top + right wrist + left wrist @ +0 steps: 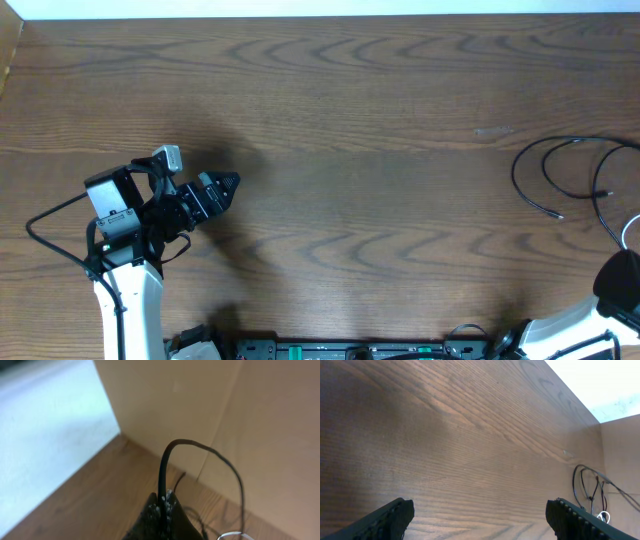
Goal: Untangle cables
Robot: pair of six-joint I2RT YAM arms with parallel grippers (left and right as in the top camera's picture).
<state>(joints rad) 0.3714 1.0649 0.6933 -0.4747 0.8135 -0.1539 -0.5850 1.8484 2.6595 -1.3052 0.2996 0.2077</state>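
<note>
My left tool (226,185) hangs over the worktop (380,100) with its fingers (395,516) spread wide, and in its wrist view only wood grain shows between them. The cables (565,175) lie well ahead of that tool, far across the worktop and off to its right, close to the side wall (620,450). From there I see them as thin black loops lying flat, with a small pale curl at their near edge.

My right tool (162,505) is clamped tight on a black cable (172,447). The cord rises straight out from between the fingertips, arches over and drops away to the tool's right. Just below and to the right of the tool a white-grey cable (230,535) curves along the edge of the view, with more thin black strands beside it. From overhead, only the right arm (622,285) shows, with the loose loops lying just beyond it; I cannot see the tool itself there
</note>
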